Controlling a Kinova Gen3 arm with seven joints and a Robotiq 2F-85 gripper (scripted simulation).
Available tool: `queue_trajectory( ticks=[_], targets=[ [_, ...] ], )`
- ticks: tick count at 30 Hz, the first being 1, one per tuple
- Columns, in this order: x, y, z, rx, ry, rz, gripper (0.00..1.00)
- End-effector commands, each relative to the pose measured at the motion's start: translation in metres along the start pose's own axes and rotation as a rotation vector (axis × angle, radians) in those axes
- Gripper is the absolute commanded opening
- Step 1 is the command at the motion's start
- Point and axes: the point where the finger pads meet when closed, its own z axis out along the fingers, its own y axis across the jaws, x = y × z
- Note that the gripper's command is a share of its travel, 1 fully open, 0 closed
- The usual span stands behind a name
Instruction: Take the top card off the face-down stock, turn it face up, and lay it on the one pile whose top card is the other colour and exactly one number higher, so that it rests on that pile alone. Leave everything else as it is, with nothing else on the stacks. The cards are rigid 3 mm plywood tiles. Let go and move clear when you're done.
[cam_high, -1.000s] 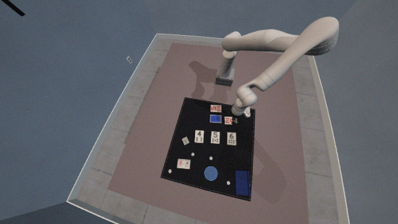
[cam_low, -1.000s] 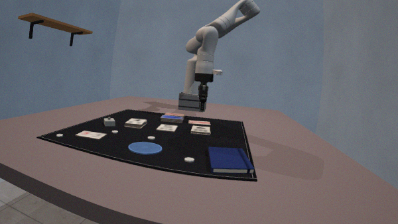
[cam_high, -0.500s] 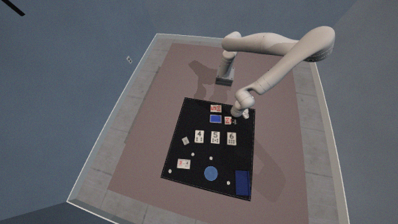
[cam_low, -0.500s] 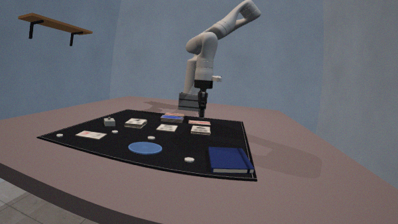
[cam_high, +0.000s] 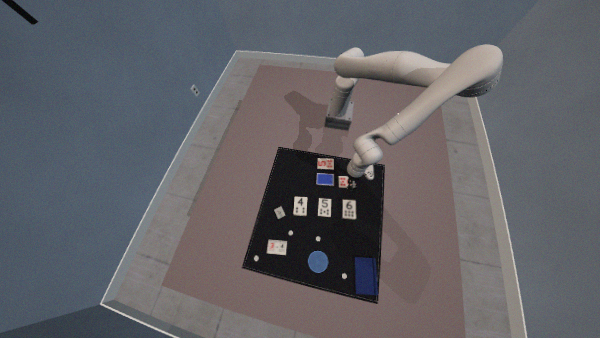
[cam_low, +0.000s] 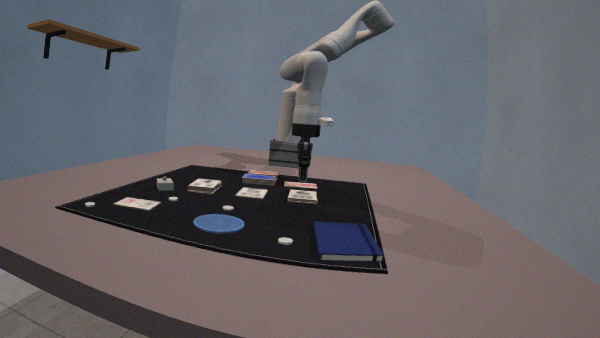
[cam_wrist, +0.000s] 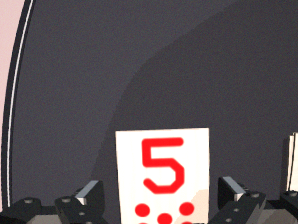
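Red 5 (cam_wrist: 162, 176) lies face up on the mat, just beside the stock (cam_high: 325, 179): your flip looks done. Gripper (cam_high: 354, 184) hangs over it, fingers apart, empty. Left: lift it, lay it on the black 6 (cam_high: 349, 209), just beyond.
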Motion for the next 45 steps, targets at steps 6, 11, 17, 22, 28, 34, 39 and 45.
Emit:
queue_trajectory(
  ticks=[6, 11, 17, 22, 28, 34, 39, 45],
  targets=[
    [-0.0018, 0.004, 0.0006, -0.008, -0.004, -0.01, 0.85],
    [-0.0018, 0.004, 0.0006, -0.008, -0.004, -0.01, 0.85],
    [-0.0018, 0.004, 0.0006, -0.008, -0.004, -0.01, 0.85],
    [-0.0018, 0.004, 0.0006, -0.008, -0.004, -0.01, 0.85],
    [-0.0018, 0.0041, 0.0009, -0.008, -0.004, -0.01, 0.85],
    [-0.0021, 0.0045, 0.0018, -0.008, -0.004, -0.011, 0.85],
    [-0.0027, 0.0052, 0.0039, -0.008, -0.004, -0.011, 0.85],
    [-0.0038, 0.0059, 0.0073, -0.009, -0.004, -0.011, 0.85]
  ],
)
